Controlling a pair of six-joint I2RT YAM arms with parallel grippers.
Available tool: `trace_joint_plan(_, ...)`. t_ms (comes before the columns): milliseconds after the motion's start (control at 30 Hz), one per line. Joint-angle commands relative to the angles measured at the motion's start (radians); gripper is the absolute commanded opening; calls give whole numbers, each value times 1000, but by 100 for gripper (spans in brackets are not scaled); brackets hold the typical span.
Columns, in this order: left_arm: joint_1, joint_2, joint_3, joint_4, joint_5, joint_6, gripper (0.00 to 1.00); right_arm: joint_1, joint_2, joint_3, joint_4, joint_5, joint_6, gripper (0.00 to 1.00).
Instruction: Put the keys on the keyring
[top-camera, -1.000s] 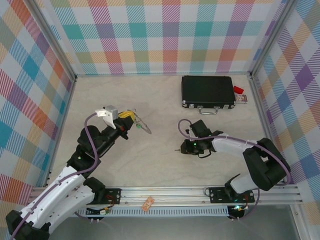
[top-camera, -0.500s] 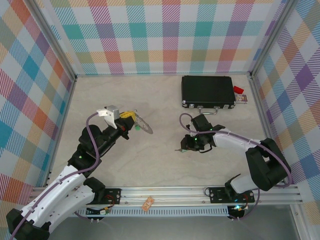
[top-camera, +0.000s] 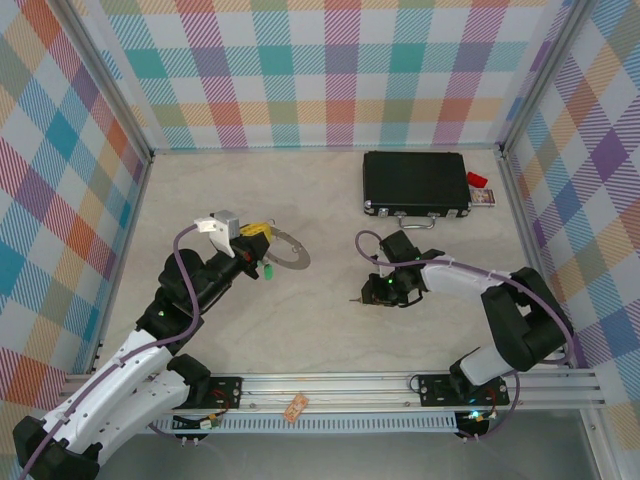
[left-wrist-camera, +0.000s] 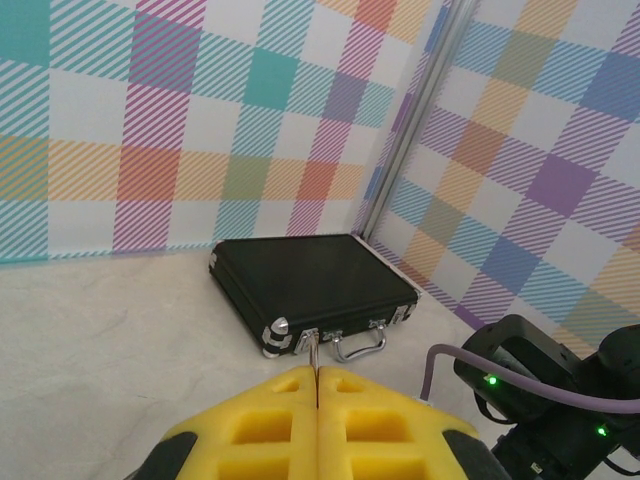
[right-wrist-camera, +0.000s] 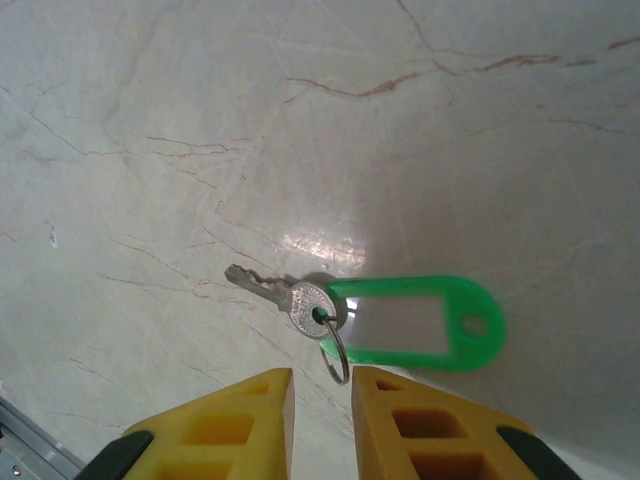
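The keyring (top-camera: 290, 254), a wide grey metal band, is clamped at one edge by my left gripper (top-camera: 258, 240); its thin edge (left-wrist-camera: 317, 352) sticks out between the closed yellow fingers (left-wrist-camera: 270, 420). A small green tag (top-camera: 268, 271) shows just under the ring by those fingers. One of the keys (right-wrist-camera: 285, 293) lies on the marbled table with a green tag (right-wrist-camera: 420, 322) and a small split ring (right-wrist-camera: 337, 358). My right gripper (right-wrist-camera: 322, 385) hovers over it, jaws a little apart, the split ring lying loose between the tips. From above, this gripper (top-camera: 366, 296) points left at the key (top-camera: 353, 298).
A black case (top-camera: 416, 184) with a metal handle (left-wrist-camera: 358, 345) lies at the back right, a small red item (top-camera: 477, 181) beside it. Checked walls enclose the table. The right arm's cable (top-camera: 362, 250) loops toward the centre. An aluminium rail (top-camera: 330, 385) runs along the near edge.
The ring in my left gripper has turned from nearly edge-on to showing its broad face. The right gripper lifted slightly, then settled back over the key.
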Motion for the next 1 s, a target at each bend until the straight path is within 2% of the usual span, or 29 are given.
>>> trace_joint_plan(0,12,-8,-2,51,23,-6,0,-7,17,30,-22,-8,-27,22)
trace_joint_plan(967,12,10,2,54,35,-5,0,-12,67,58,-49,-7,-84,18)
